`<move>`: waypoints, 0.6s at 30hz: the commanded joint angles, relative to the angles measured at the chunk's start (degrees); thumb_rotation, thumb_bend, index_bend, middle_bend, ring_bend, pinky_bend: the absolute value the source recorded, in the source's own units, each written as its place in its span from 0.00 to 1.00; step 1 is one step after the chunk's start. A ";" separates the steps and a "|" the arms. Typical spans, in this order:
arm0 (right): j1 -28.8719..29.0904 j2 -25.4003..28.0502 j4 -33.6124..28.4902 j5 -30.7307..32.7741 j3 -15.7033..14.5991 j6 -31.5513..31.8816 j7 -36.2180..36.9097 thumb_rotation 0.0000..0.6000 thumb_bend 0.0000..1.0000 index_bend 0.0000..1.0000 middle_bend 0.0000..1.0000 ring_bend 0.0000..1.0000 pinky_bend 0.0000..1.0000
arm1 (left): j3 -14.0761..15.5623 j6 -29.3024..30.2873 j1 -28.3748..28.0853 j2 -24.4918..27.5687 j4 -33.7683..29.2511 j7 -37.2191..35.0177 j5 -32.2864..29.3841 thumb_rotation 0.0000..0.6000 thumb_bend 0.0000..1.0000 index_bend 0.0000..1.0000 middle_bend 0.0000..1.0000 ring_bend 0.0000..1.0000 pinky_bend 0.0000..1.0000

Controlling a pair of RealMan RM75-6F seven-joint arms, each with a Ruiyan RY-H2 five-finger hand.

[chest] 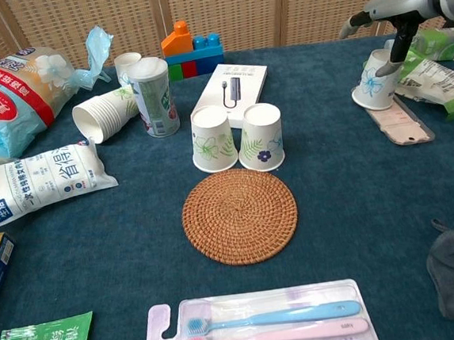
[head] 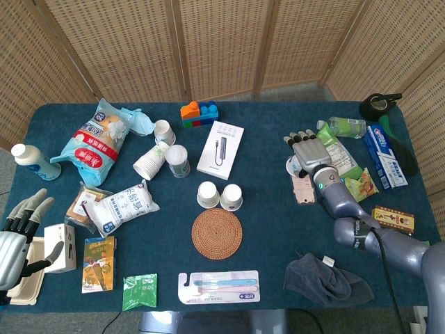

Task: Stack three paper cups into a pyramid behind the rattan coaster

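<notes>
At the far left edge of the bench [head: 278, 229] the left robot hand [head: 19, 233] hovers released, fingers spread and holding nothing, beside a small white box [head: 58, 247]; further in lie a blue snack bag [head: 94, 142] and a white packet with blue print [chest: 33, 183]. Next comes a sleeve of nested cups [chest: 103, 115] lying on its side, touching an upright green-and-white can [chest: 154, 97]; a lone cup [chest: 126, 65] stands behind them. Near the middle two paper cups [chest: 214, 139] stand upside down, side by side and touching, just behind the rattan coaster [chest: 240, 215]; a white boxed cable [chest: 230, 88] lies directly behind them and toy blocks [chest: 192, 49] sit at the back. A toothbrush pack [chest: 264, 326] lies in front of the coaster. To the right, well apart from the pair, the third paper cup [chest: 377, 80] stands upside down on a pinkish flat card [chest: 404, 123]; the right robot hand [head: 309, 153] hangs over it with fingers pointing mostly level, toward the back, though whether it grasps the cup cannot be told. Green snack packets [head: 334, 163] crowd just beside that cup; a grey cloth [head: 325, 280] lies at the near right.
</notes>
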 commanded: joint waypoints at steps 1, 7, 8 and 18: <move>-0.50 -0.61 1.18 -0.51 0.15 -0.95 0.99 1.00 0.33 0.10 0.00 0.00 0.09 | 0.01 -0.02 -0.03 -0.06 -0.03 0.03 0.08 1.00 0.40 0.05 0.00 0.00 0.10; -1.33 -2.10 3.81 -2.23 0.68 -2.46 3.21 1.00 0.34 0.14 0.01 0.00 0.17 | 0.18 0.19 0.24 -0.06 0.13 0.03 -0.01 1.00 0.40 0.05 0.00 0.00 0.10; -1.45 -2.42 4.36 -2.61 0.85 -2.71 3.67 1.00 0.34 0.15 0.01 0.00 0.18 | 0.21 0.27 0.32 -0.03 0.14 -0.04 -0.04 1.00 0.40 0.05 0.00 0.00 0.10; -2.65 -5.19 10.24 -5.62 2.37 -5.31 8.16 1.00 0.37 0.23 0.06 0.00 0.33 | 0.43 1.31 1.09 0.25 0.20 0.12 0.13 1.00 0.40 0.05 0.00 0.00 0.10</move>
